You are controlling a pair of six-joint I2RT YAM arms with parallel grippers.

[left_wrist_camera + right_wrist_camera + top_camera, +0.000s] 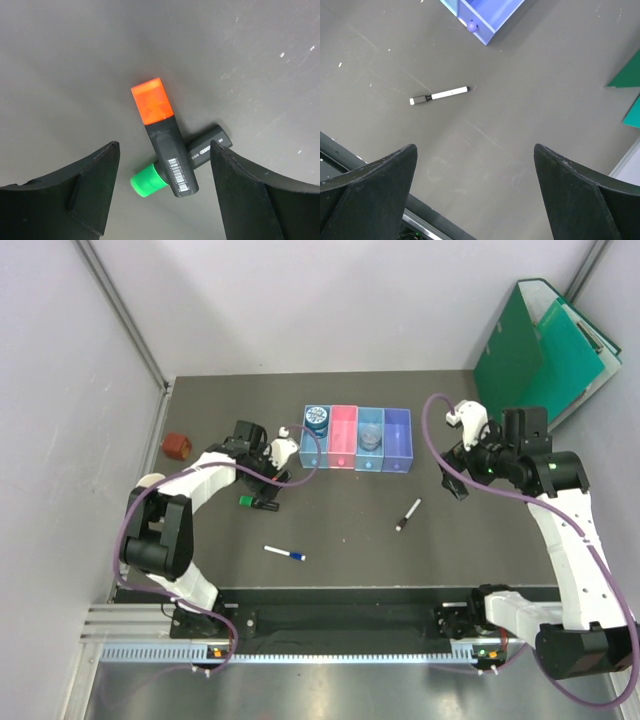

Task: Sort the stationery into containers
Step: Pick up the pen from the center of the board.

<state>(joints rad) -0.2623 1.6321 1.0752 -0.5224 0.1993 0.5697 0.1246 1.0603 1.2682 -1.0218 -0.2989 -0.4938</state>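
Straddling two crossed highlighters, left gripper (pixel 165 146) has jaws spread, gripping nothing. Orange highlighter (pixel 164 135) lies over green highlighter (pixel 146 181) on the table (pixel 340 515), just left of and nearer than the bins (pixel 357 438). Right gripper (pixel 475 148) hangs wide apart, nothing in it. Black-and-white marker (pixel 440 94) lies near-right of the bins, white pen (pixel 284 554) nearer, centre-left.

Highlighters (pixel 172 160) crossed — bins (pixel 398 455) behind them, rightward
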